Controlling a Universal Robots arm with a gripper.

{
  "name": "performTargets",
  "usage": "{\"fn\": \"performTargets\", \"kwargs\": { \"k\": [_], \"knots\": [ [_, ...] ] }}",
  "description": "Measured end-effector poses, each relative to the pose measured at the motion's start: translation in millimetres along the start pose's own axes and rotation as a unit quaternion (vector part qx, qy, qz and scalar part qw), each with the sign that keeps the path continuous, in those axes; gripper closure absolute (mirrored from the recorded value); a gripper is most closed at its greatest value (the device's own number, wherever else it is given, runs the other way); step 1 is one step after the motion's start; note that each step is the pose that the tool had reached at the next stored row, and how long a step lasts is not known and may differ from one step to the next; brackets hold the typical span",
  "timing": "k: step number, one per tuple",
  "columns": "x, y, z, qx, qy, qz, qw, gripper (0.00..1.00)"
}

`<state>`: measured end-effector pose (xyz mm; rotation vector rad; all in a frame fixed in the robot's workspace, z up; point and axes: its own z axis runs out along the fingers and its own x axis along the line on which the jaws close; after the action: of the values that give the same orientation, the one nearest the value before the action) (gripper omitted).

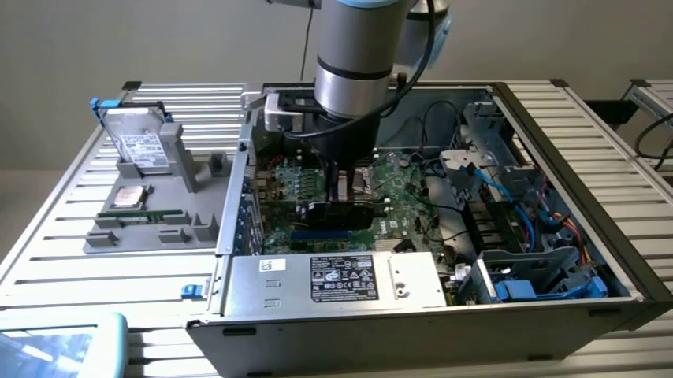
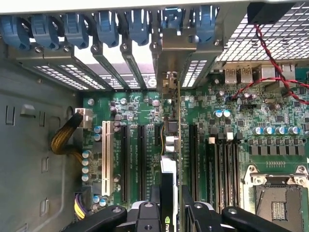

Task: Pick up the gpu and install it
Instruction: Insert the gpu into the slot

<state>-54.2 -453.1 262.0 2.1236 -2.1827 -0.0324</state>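
Black fingers [image 2: 145, 215] of the gripper [image 2: 169, 210] are clamping the gpu [image 2: 170, 145] from both sides, holding it on edge above the green motherboard [image 2: 231, 145] inside the open computer case [image 1: 589, 197]. Its metal bracket end is sitting at the rear slot openings under the blue clips [image 2: 106, 26], with long black expansion slots [image 2: 141, 159] lying on either side of the card. Toward the exterior view's left, a silver hard drive [image 1: 142, 150] and a memory stick [image 1: 142, 214] are resting in a grey holder [image 1: 105, 236] on the slatted table [image 1: 63, 260]
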Motion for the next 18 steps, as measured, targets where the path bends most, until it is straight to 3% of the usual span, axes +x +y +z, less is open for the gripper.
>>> {"fn": "performTargets", "kwargs": {
  "k": [18],
  "knots": [
    [-1.2,1.6,2.3,-0.0008,0.0001,0.0,1.0,0.73]
  ]
}}
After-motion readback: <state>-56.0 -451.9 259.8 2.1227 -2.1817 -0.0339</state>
